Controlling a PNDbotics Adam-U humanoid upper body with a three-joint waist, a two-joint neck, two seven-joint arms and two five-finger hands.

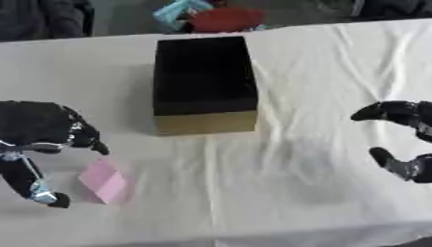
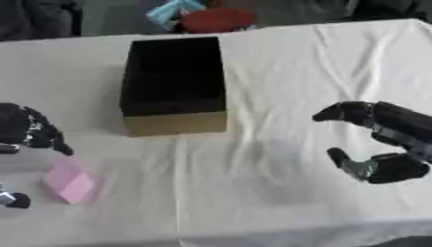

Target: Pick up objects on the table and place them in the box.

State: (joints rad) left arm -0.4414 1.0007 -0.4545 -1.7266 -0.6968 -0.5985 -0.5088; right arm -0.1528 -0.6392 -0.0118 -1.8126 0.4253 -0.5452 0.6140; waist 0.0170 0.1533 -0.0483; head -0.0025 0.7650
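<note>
While the box (image 1: 205, 82) stands upright near the middle of the white tablecloth (image 1: 278, 173), its dark, open top faces the camera and its tan front wall shows along the near edge; nothing can be made out inside the black interior; a pink object (image 1: 104, 181), solid and roughly cube-shaped, lies on the cloth toward the near left corner, well apart from the box and in front of it to the left; the left hand (image 1: 47, 140) comes in from the left edge and arches over that pink object, one digit reaching down just behind it and another coming down just to its left, so the object sits in the gap between them; whether either digit touches it cannot be told, and the hand is spread apart rather than closed round anything; the right hand (image 2: 384, 144) enters from the right edge, well away from both the box and the pink object; its fingers (image 2: 342, 112) curve forward and its thumb (image 2: 346, 161) sits below them with a wide gap between, holding nothing, and it hangs over bare cloth; beyond the far edge of the table lie a red, rounded thing (image 2: 218, 19) and a light blue item (image 2: 171, 10) just beside it; the cloth is wrinkled, with folds running along the right side
</note>
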